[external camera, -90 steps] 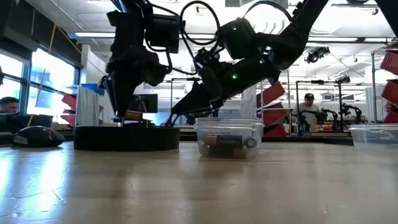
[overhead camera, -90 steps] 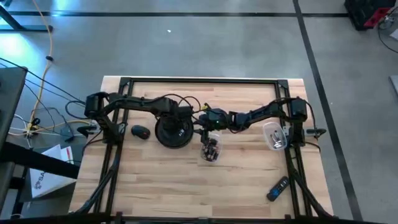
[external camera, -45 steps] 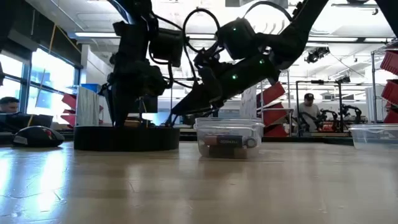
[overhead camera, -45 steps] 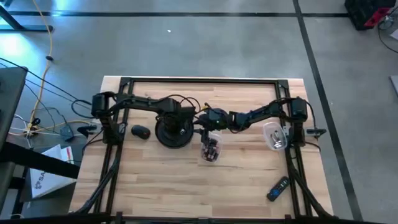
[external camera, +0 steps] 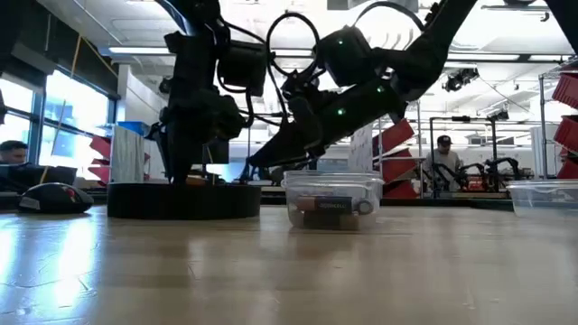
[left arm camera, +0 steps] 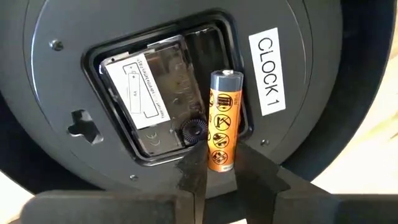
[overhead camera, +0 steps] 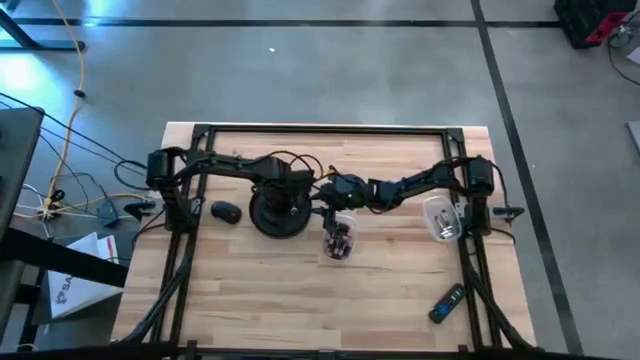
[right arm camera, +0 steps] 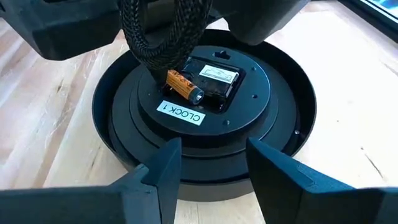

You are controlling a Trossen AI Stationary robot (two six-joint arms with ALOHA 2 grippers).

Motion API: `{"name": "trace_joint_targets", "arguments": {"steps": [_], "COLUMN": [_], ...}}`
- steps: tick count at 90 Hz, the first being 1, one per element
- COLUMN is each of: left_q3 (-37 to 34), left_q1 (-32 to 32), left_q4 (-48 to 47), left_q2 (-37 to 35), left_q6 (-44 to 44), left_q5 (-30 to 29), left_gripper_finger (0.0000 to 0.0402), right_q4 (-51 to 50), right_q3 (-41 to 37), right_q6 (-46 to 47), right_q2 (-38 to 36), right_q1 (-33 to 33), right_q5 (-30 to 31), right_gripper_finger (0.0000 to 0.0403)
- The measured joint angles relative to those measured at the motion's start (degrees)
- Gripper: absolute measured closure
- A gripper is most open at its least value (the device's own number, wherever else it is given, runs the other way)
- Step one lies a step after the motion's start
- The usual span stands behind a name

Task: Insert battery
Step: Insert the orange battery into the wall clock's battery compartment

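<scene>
Battery (left arm camera: pixel 222 121) clenched by left gripper (left arm camera: pixel 221 169) | lowered since a second ago, angled at clock (right arm camera: pixel 205 112) slot | right gripper (right arm camera: pixel 208 163) held open nearby

Bright room. Blue glare on floor (overhead camera: pixel 60 15) in high view. Low view: windows (external camera: pixel 77 104) and ceiling lights glow, arms dark against them, table (external camera: pixel 289 271) up close blurry.

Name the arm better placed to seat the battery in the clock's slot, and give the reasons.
Left. Its claw is shut on the orange battery, held at the open compartment in the back of the clock. The right claw is open and empty, waiting beside the clock's rim.
</scene>
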Motion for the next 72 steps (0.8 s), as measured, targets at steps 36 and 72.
{"name": "trace_joint_targets", "arguments": {"steps": [36, 72], "left_q3": [2.3, 5.0], "left_q1": [0.0, -1.0], "left_q4": [0.2, -4.8], "left_q2": [0.0, -2.0], "left_q6": [2.6, 5.5], "left_q5": [-1.4, -3.9], "left_gripper_finger": [0.0306, 0.0278], "right_q4": [-0.1, -0.4], "right_q3": [0.0, 0.0], "right_q6": [0.4, 0.4], "right_q2": [0.0, 0.0], "right_q1": [0.0, 0.0], "right_q5": [0.0, 0.0], "right_gripper_finger": [0.0253, 0.0253]}}
